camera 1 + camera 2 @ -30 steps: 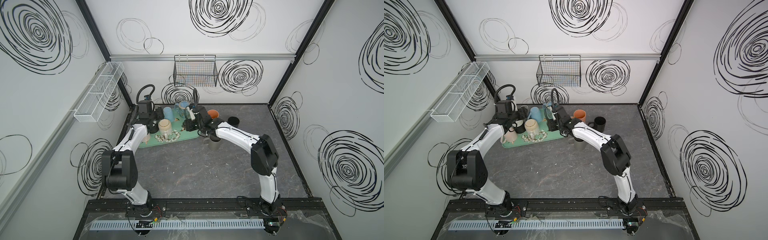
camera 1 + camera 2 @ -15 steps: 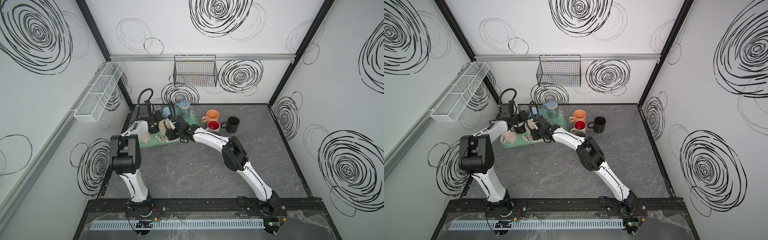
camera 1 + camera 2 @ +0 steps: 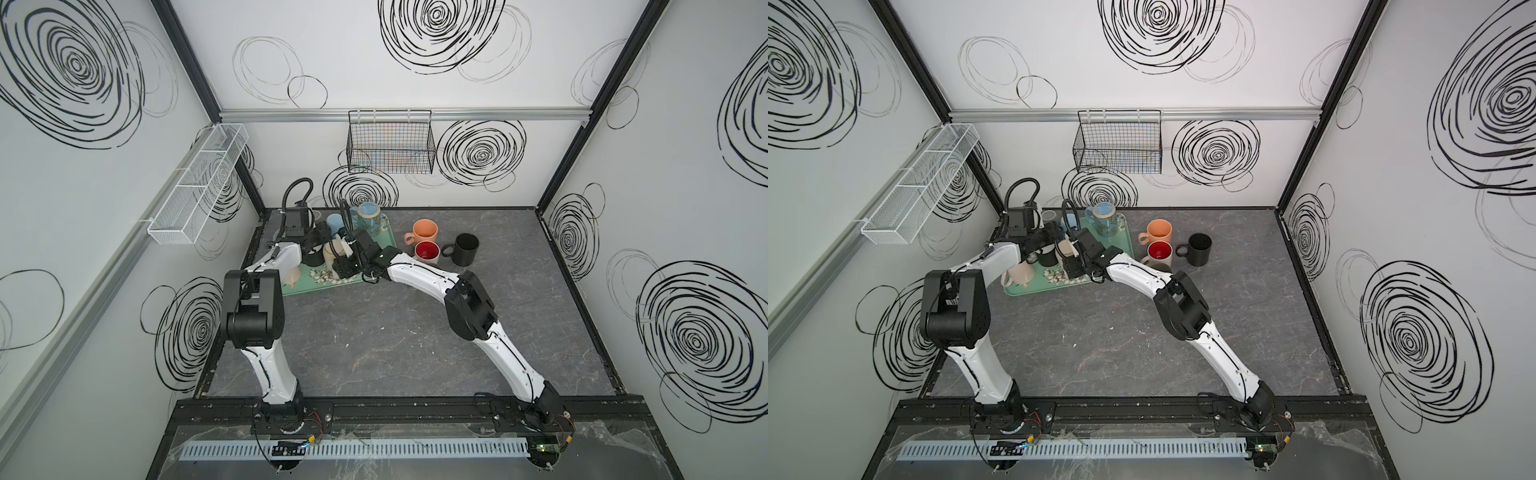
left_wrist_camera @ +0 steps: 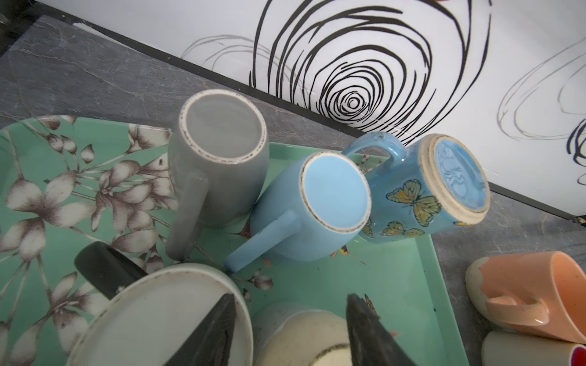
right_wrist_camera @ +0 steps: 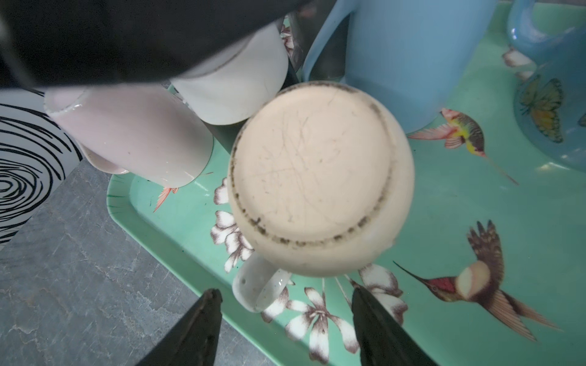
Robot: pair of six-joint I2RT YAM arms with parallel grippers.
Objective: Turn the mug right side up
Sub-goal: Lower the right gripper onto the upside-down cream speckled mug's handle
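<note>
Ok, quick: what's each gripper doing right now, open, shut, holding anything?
Left gripper: open, holding nothing.
Right gripper: open, holding nothing, close to the upside-down cream mug.

Left arm [image 3: 272, 370] and right arm [image 3: 419, 276] in white shells, boxy black joints, thin black cables, looped black hose [image 3: 298, 180], tapered black fingers [image 5: 196, 332].

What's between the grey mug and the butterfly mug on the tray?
An upside-down light blue mug stands between the grey mug and the butterfly mug, shown in the left wrist view.
</note>
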